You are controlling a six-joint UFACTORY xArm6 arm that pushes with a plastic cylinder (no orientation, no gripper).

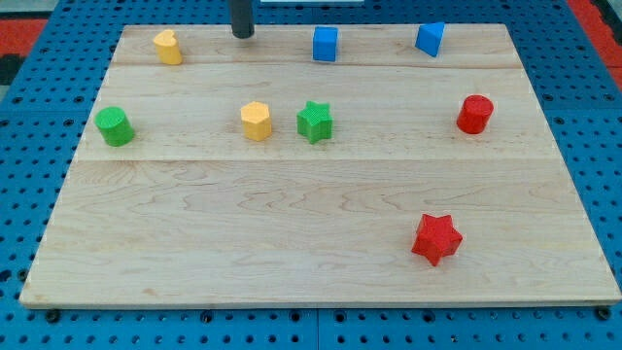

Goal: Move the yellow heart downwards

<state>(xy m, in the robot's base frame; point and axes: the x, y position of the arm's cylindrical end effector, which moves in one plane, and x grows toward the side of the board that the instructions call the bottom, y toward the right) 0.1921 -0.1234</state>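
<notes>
The yellow heart is seen near the worktop's top-left corner. My tip, a plain rod tool holding nothing, is set at the top edge, near the heart on its right, apart from it. Further right along that edge, a blue cube is found. A yellow hexagon lies below.

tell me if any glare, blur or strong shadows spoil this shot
Camera view: even, soft light, no glare on the board; blocks such as the yellow heart and red star look sharp with only faint shadows; my tip is slightly soft, the rod cropped at the top.
</notes>
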